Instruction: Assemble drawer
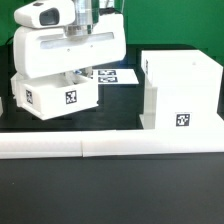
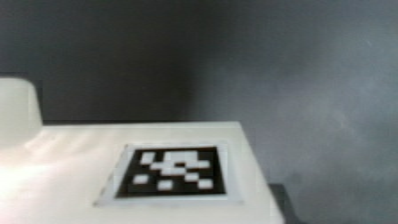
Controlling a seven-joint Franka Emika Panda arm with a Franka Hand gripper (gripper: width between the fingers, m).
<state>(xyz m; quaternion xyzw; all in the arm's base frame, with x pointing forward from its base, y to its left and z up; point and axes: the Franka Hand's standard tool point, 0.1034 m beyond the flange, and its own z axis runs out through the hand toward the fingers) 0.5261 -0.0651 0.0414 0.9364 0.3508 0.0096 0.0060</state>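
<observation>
A white drawer box [image 1: 58, 96] with marker tags on its faces sits at the exterior view's left, turned at an angle. My gripper [image 1: 72, 72] is at its wall, and the white hand body hides the fingers. A larger white open-fronted drawer casing [image 1: 182, 88] stands at the exterior view's right, apart from the box. The wrist view shows a white panel surface [image 2: 71, 160] with a black-and-white tag [image 2: 175, 172] very close up, with dark table beyond it. No fingers show there, so I cannot tell whether the jaws are open or shut.
The marker board [image 1: 116, 75] lies flat on the black table between the box and the casing, toward the back. A long white rail [image 1: 110, 148] runs along the table's front edge.
</observation>
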